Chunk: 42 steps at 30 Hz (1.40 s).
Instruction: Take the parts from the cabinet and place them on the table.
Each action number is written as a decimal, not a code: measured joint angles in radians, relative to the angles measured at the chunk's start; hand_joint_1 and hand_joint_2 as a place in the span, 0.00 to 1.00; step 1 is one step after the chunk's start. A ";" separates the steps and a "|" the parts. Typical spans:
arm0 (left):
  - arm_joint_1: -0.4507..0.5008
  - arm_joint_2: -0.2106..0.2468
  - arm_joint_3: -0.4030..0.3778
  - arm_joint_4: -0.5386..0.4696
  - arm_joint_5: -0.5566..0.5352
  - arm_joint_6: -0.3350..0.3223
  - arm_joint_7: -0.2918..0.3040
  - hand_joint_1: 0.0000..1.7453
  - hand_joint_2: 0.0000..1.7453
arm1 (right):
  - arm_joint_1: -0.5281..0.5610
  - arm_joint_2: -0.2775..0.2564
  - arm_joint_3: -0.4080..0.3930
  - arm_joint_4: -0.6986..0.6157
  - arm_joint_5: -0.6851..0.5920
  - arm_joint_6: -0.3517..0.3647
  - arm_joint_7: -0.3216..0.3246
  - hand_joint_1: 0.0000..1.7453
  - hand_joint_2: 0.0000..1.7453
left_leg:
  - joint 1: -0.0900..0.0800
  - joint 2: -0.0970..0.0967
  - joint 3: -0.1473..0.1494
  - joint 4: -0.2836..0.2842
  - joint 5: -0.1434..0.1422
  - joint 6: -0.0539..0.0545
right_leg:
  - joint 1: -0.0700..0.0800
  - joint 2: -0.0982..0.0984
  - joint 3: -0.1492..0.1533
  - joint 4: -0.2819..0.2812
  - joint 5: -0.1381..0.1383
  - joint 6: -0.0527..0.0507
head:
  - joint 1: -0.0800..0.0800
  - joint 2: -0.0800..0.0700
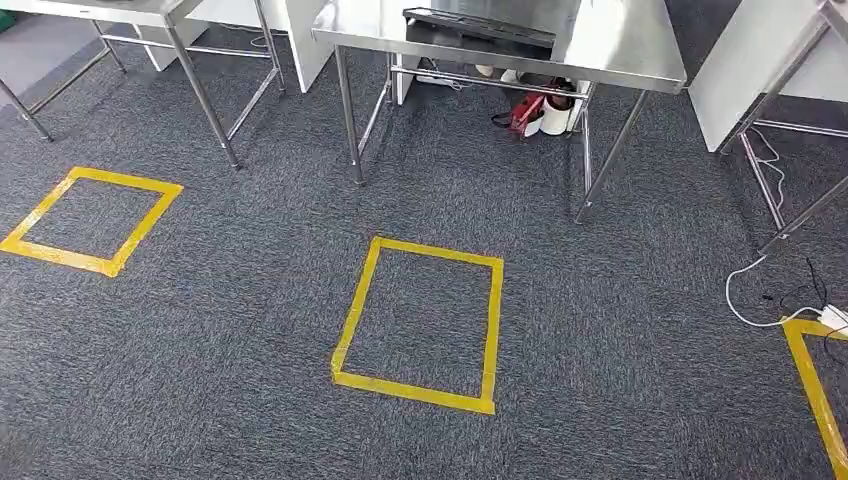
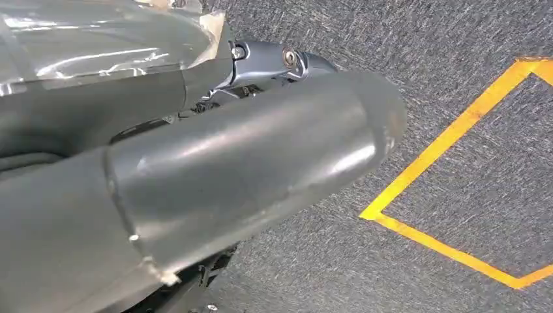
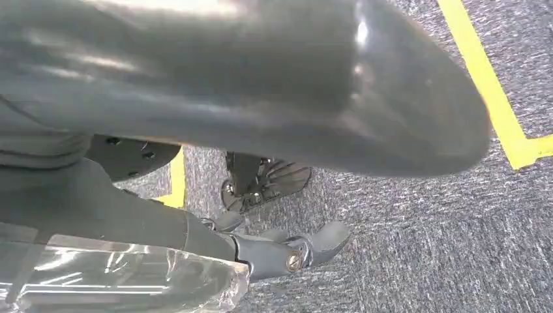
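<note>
Both arms hang at the robot's sides over grey carpet (image 1: 620, 330). The left hand (image 2: 261, 163) shows a thick thumb with nothing visible in it; how far its fingers spread I cannot tell. The right hand (image 3: 287, 254) has fingers loosely apart, holding nothing. A yellow tape square (image 1: 418, 325) lies dead ahead at 12 o'clock; beyond it stands a steel table (image 1: 620, 40). No cabinet or parts visible, so this looks like the walking stage: next, turn and find the cabinet.

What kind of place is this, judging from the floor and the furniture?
Probably a robot test lab or workshop. The grey carpet carries yellow tape squares, likely standing marks. Stainless steel tables stand ahead, and a white cable lies loose on the floor.
</note>
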 joint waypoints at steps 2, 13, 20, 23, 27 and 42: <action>0.000 0.000 0.000 0.000 0.000 0.000 0.000 0.00 0.00 | 0.000 0.000 0.000 0.000 0.005 0.000 0.000 0.00 0.00 | 0.000 0.000 -0.004 0.000 0.002 0.007 | -0.002 0.000 -0.001 0.000 0.003 0.005 | 0.001 0.000; 0.001 -0.001 0.000 0.002 0.000 -0.002 -0.001 0.00 0.00 | 0.006 -0.005 0.002 0.002 0.021 0.000 0.006 0.00 0.00 | 0.013 -0.038 -0.031 -0.017 0.040 0.021 | -0.003 0.009 -0.078 0.215 -0.098 0.015 | 0.007 0.000; 0.004 -0.001 0.000 0.003 0.000 -0.002 -0.002 0.00 0.00 | 0.004 -0.008 0.006 0.002 0.024 0.000 0.009 0.00 0.00 | 0.017 -0.082 -0.045 -0.011 0.055 -0.022 | -0.004 0.029 0.019 0.017 -0.024 -0.029 | 0.005 0.000; 0.002 -0.001 0.000 0.003 0.000 -0.002 -0.004 0.00 0.00 | 0.005 -0.009 0.008 0.003 0.026 0.005 0.010 0.00 0.00 | 0.020 -0.013 -0.107 0.138 -0.057 -0.030 | 0.002 0.000 0.016 0.016 -0.015 -0.054 | -0.002 0.000; 0.005 -0.001 0.000 0.003 -0.005 -0.002 -0.004 0.00 0.00 | 0.011 -0.010 0.008 0.003 0.025 0.008 0.013 0.00 0.00 | 0.023 0.000 -0.159 0.283 -0.098 -0.039 | 0.009 -0.044 0.006 0.018 -0.013 -0.056 | -0.003 0.000; -0.012 -0.002 -0.019 0.004 -0.032 0.000 0.019 0.00 0.00 | 0.033 -0.018 0.007 0.010 0.006 0.005 0.016 0.00 0.00 | 0.014 -0.041 -0.023 -0.012 0.025 0.023 | 0.015 0.008 -0.138 0.332 -0.148 -0.023 | 0.007 0.000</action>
